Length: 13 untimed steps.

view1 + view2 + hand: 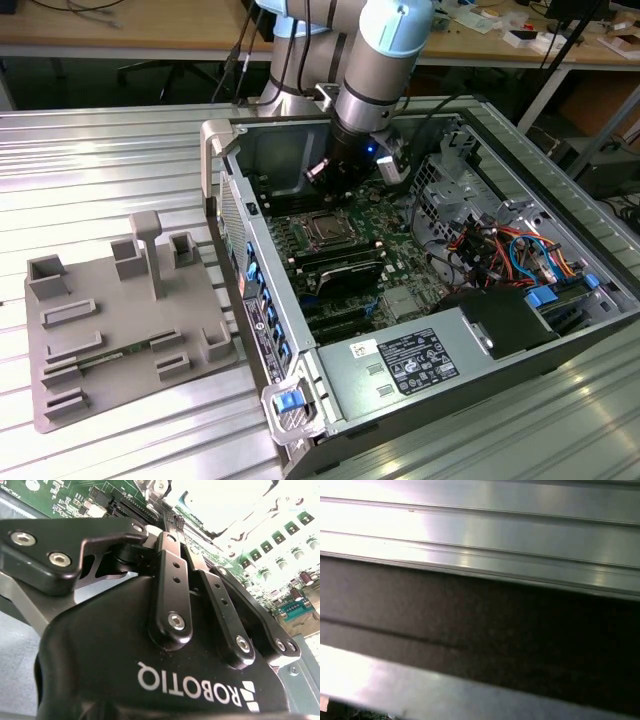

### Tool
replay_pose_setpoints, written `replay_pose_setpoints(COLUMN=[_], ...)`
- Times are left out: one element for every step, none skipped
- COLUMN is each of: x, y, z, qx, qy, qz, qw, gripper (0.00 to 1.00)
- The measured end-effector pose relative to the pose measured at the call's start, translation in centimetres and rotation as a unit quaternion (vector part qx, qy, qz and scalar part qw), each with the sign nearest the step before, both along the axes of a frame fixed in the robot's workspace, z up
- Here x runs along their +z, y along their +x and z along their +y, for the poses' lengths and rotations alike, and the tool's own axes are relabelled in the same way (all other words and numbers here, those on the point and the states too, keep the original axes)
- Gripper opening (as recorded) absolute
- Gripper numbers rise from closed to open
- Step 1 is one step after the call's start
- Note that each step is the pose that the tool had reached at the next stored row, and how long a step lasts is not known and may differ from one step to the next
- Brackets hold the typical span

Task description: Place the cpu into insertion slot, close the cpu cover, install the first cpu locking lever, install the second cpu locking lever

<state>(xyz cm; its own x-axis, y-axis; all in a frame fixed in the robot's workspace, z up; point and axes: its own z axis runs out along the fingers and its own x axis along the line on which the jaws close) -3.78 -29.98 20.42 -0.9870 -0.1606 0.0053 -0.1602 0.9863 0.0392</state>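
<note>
Exterior view: my arm reaches down into the open computer case, and my claw hangs over the motherboard, just above and slightly behind the insertion slot. The slot sits between my claw and the black memory slots. A silvery-grey square shows within its metal frame; I cannot tell whether that is the cpu already seated or whether the cpu cover is down over it. The grey power supply box lies at the near end of the case, with coloured cables towards the exterior view's right. Outside the case, on the ribbed metal table, stands a grey fixture tray towards the exterior view's left.

Second wrist view: my fingers are drawn together to a narrow tip, closed or very nearly so, and I can make out nothing held between them. Beyond the tip lies green circuit board and a bright, washed-out metal area whose detail I cannot read.

First wrist view: ribbed metal surface above a dark band
</note>
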Motion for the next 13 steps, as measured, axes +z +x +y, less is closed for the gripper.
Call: replay_pose_setpoints(x=[-0.01,-0.02,-0.03,-0.03,-0.07,-0.11,-0.15,-0.21,-0.26,-0.33,-0.38,-0.43,-0.45], y=[0.00,0.00,0.00,0.00,-0.01,-0.01,0.00,0.01,0.03,0.06,0.08,0.16,0.16], z=[-0.06,-0.15,-0.21,-0.28,-0.31,-0.31,-0.31,-0.31,-0.31,-0.31,-0.31,-0.30,-0.27], qx=[0.000,0.000,0.000,0.000,0.000,0.000,0.000,0.000,0.000,0.000,0.000,0.000,0.000], qy=[0.0002,0.0004,0.0004,0.0001,0.0000,-0.0001,-0.0002,-0.0001,-0.0001,0.0000,0.0000,0.0001,0.0014], qz=[-0.0001,-0.0002,-0.0002,0.0000,0.0000,0.0001,0.0001,0.0001,0.0002,0.0003,0.0003,0.0004,0.0004], qw=[1.00000,1.00000,1.00000,1.00000,1.00000,1.00000,1.00000,1.00000,1.00000,1.00000,1.00000,1.00000,1.00000], gripper=[0.11,0.11,0.11,0.11,0.11,0.11,0.11,0.11,0.11,0.11,0.11,0.11,0.11])
